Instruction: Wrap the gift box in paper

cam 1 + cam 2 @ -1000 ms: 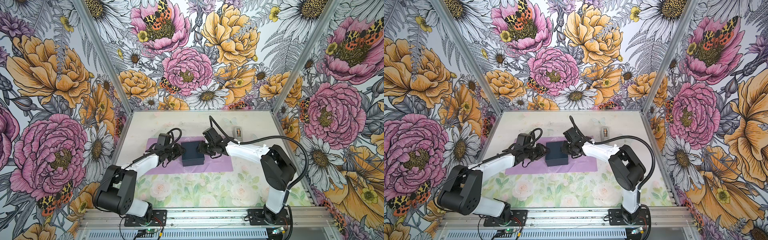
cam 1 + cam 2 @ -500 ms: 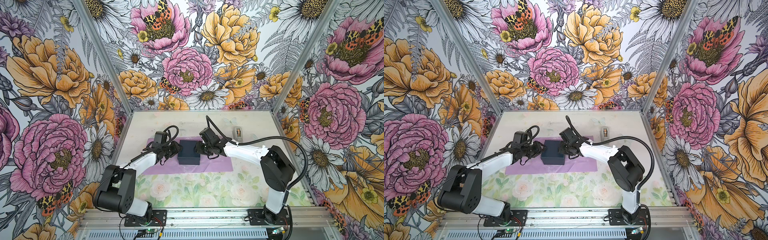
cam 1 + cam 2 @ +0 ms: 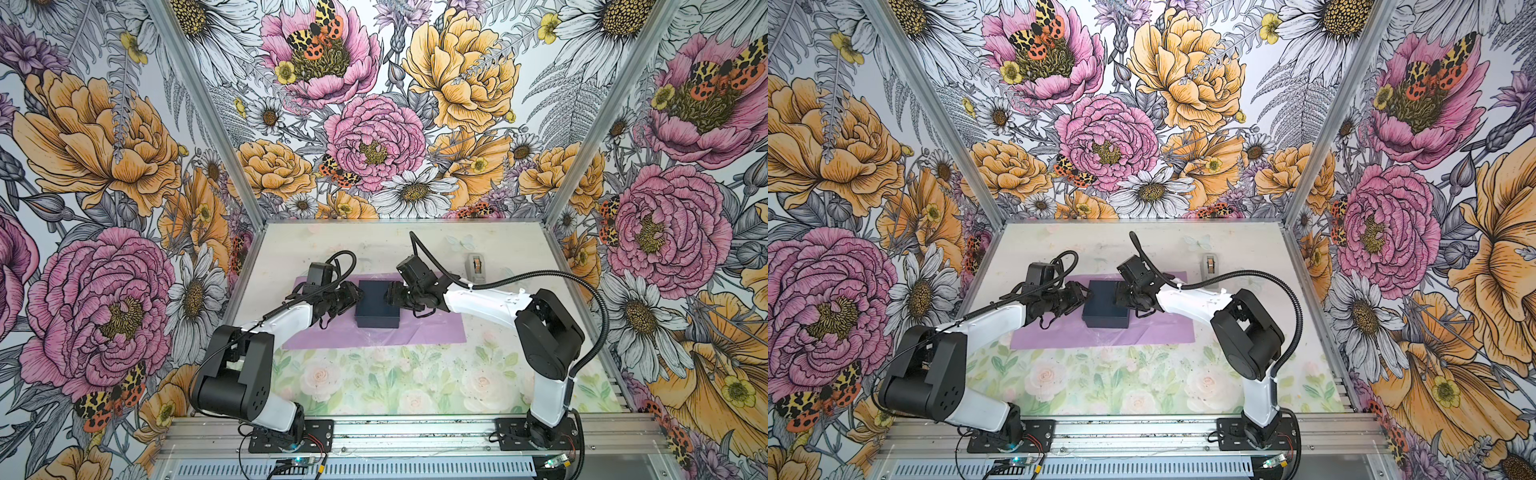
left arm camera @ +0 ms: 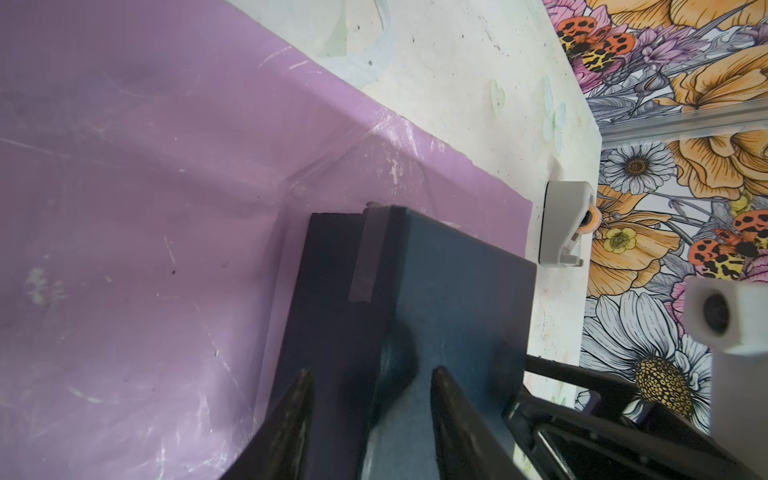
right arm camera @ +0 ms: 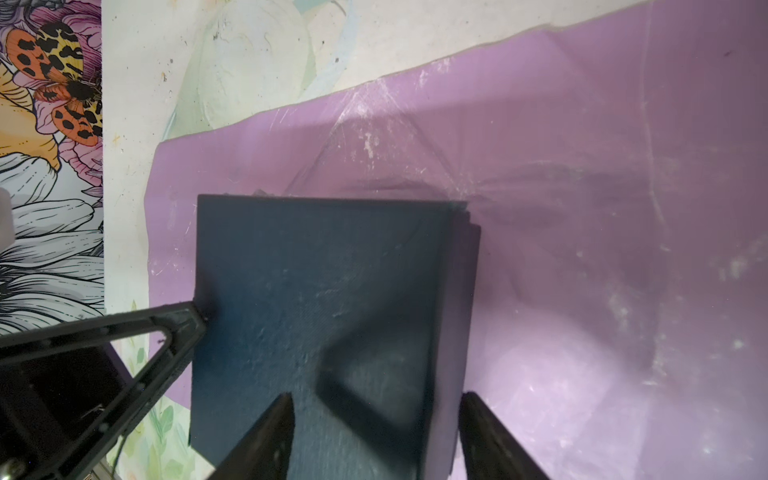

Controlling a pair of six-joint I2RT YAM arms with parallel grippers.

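The gift box (image 3: 377, 305) (image 3: 1106, 305), navy-blue and low, lies on the lilac paper (image 3: 432, 332) (image 3: 1154, 332), which is spread flat on the table. My left gripper (image 3: 358, 297) (image 4: 372, 374) is at the box's left side. It is open, with one finger in front of the box's side wall and one over its top. My right gripper (image 3: 388, 293) (image 5: 378, 398) is at the box's right side, also open. One of its fingers is over the box top (image 5: 311, 291), the other past the box's edge over the paper (image 5: 623, 249).
A small grey tape dispenser (image 3: 477, 266) (image 4: 565, 224) stands at the back right of the table, off the paper. The floral table top (image 3: 374, 374) stretches in front of the paper. Patterned walls close in the left, back and right.
The box and both grippers moved a little to the left on the paper between one second and half a second ago. Since then they have stayed about where they were.
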